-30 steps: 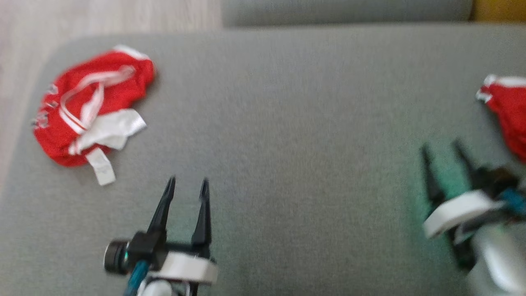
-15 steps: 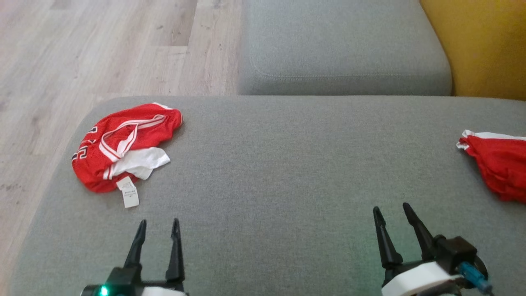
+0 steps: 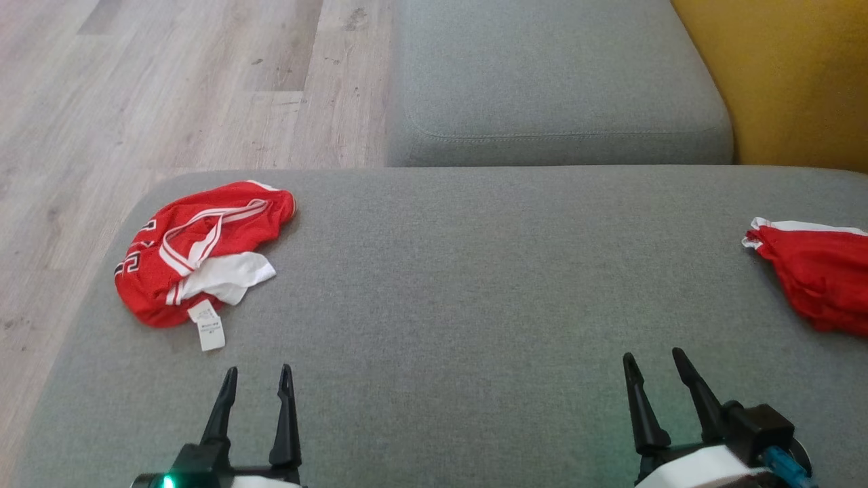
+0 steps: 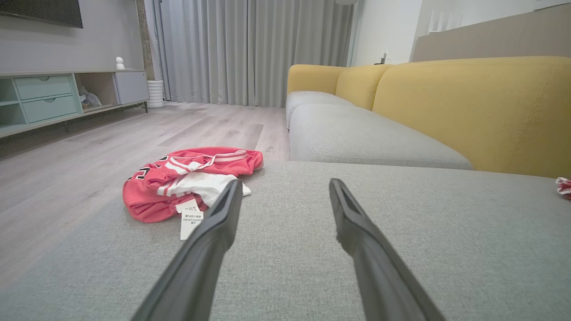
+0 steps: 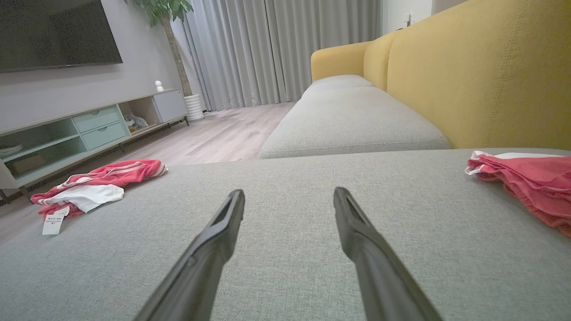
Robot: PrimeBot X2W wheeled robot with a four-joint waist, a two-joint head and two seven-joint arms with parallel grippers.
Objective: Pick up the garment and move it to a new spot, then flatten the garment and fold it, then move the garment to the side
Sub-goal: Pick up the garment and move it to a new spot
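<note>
A crumpled red garment [image 3: 203, 251] with white trim and a white label lies near the far left corner of the grey cushion [image 3: 475, 285]. My left gripper [image 3: 258, 371] is open and empty at the cushion's near edge, a short way in front of this garment. The left wrist view shows the garment [image 4: 187, 178] just left of the open left gripper [image 4: 285, 183]. My right gripper [image 3: 654, 356] is open and empty at the near right. A second red garment [image 3: 820, 285] lies at the right edge. In the right wrist view it [image 5: 531, 178] lies right of the right gripper [image 5: 289, 192].
A second grey seat cushion [image 3: 556, 81] adjoins the far side, with the yellow backrest [image 3: 786, 74] to the right. Wooden floor [image 3: 135, 88] lies beyond the cushion's rounded left edge. A low TV cabinet [image 5: 89, 129] stands across the room.
The head camera has swung and steadied, so the whole picture shifted and both grippers now show lower in it. Both garments lie as before, and both grippers stay open.
</note>
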